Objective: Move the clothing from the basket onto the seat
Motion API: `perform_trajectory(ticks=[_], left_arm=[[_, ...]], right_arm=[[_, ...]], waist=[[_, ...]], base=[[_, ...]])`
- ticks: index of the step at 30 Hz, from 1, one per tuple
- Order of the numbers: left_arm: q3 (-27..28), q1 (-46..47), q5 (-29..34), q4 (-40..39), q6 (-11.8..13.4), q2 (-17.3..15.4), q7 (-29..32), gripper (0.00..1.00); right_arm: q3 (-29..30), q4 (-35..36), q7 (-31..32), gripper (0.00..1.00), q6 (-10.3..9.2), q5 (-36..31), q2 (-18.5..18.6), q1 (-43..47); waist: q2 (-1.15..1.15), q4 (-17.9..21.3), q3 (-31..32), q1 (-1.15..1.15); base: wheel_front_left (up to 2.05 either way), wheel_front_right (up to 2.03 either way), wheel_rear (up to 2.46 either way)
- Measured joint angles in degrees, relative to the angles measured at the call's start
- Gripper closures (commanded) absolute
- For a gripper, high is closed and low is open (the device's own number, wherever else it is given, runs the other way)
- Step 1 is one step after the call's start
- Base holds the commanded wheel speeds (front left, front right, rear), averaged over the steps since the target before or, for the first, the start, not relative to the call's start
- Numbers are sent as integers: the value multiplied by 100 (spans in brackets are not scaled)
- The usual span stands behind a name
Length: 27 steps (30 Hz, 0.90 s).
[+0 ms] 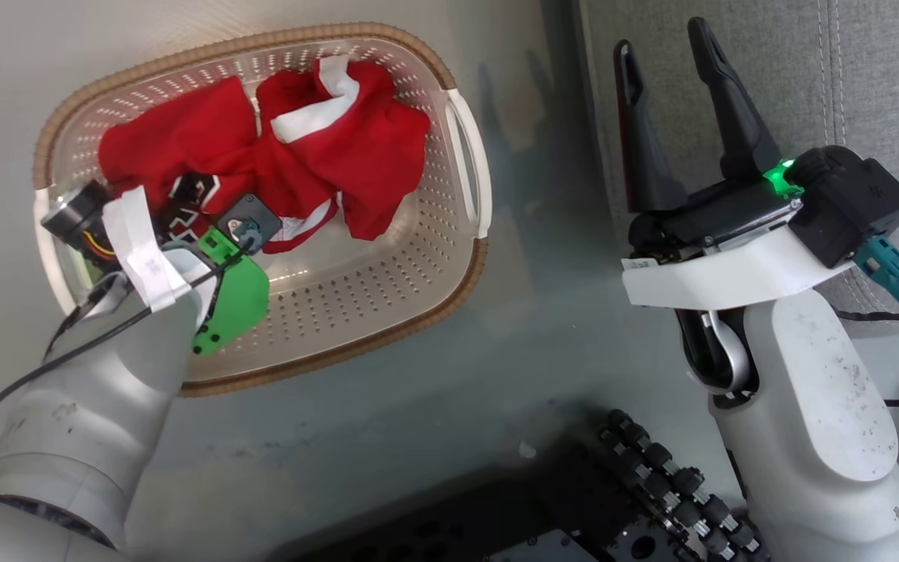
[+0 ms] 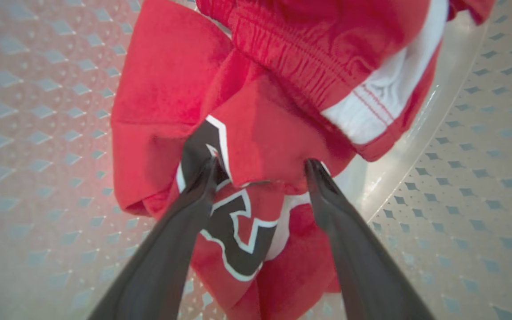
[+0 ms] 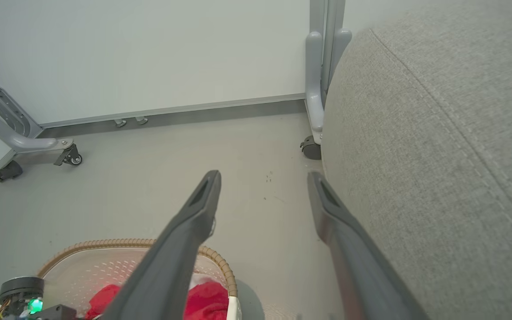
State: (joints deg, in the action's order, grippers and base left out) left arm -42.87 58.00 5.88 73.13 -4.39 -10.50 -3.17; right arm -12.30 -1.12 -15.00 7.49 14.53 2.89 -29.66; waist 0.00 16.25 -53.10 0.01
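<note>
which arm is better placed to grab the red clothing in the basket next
Left. The left tool sits open inside the basket, its fingers straddling the red clothing. The right tool, also open, hovers beside the seat, away from the basket.

Past the right fingers (image 3: 202, 209) there's plain grey floor (image 3: 247, 146) up to a white wall (image 3: 149, 49), a castored frame leg (image 3: 20, 141) off to their left and a grey post (image 3: 314, 66) with a black castor (image 3: 311, 149) just above the right tip.
</note>
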Motion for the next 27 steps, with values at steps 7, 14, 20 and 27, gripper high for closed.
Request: perform_trajectory(ticks=[7,14,20,27], left_arm=[[-141,226,100,31,100,-160,145,0],[-182,343,93,41,218,-257,438,82],[-196,364,25,48,233,-349,431,100],[-146,324,-204,63,203,-325,147,100]], right_arm=[[-102,19,0,0,0,102,-1,-15],[-143,27,0,0,0,176,-1,-99],[-145,30,0,0,0,201,-1,-115],[-102,-22,0,0,0,181,-2,-115]], waist=[[0,134,-249,0],[0,231,-433,0],[0,295,-497,-1],[0,246,-410,-1]], base=[[0,0,0],[0,0,0],[0,0,0],[0,0,0]])
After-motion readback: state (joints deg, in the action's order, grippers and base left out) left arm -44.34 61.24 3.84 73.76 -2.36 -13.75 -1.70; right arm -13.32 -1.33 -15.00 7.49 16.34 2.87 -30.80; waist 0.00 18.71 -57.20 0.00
